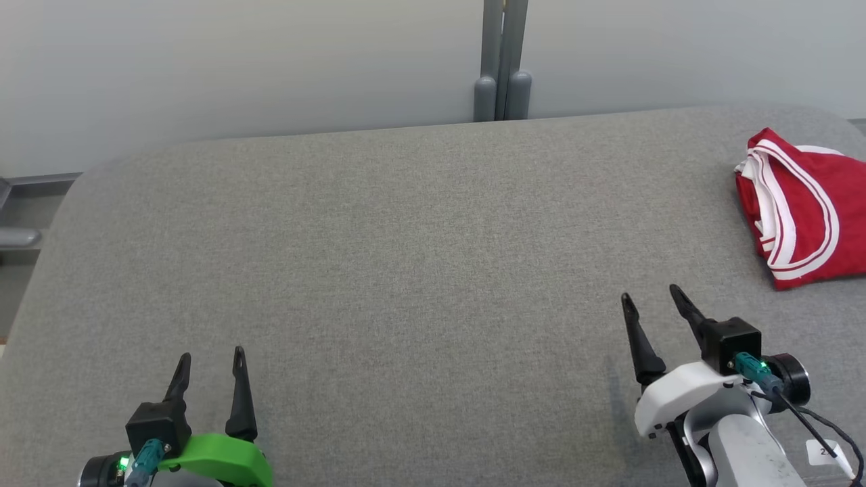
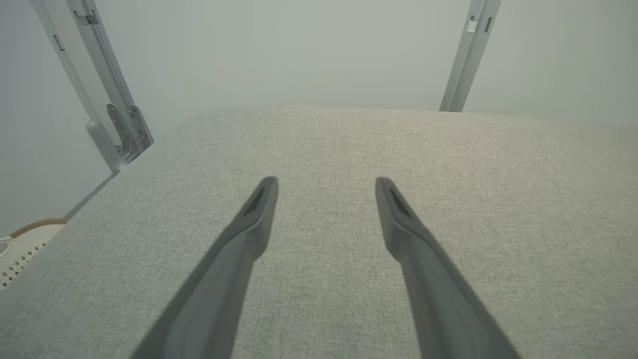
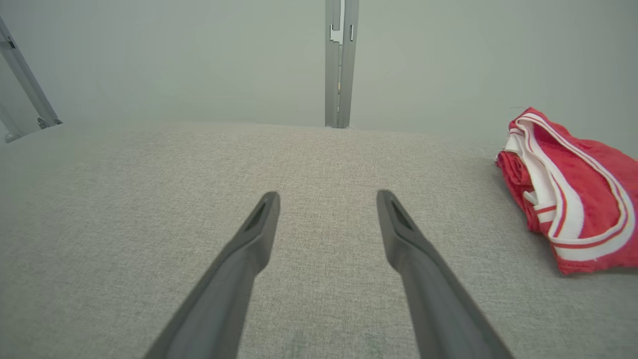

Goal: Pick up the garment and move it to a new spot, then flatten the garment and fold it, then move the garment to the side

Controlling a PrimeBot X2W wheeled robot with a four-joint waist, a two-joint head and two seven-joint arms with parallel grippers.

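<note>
Garment: red cloth garment (image 1: 805, 210), white-striped trim — folded, 2 o'clock on grey upholstered table (image 1: 406, 270).
Grippers: left gripper (image 1: 211, 354), right gripper (image 1: 650, 293) — splayed, empty.
Progress: seemingly complete.

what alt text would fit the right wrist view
A loosely folded red garment with white trim lies on a grey fabric surface, off to the right of the open right gripper, whose two dark fingers hold nothing.

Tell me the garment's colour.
The garment is red with white stripes; clearest in right wrist view.
</note>
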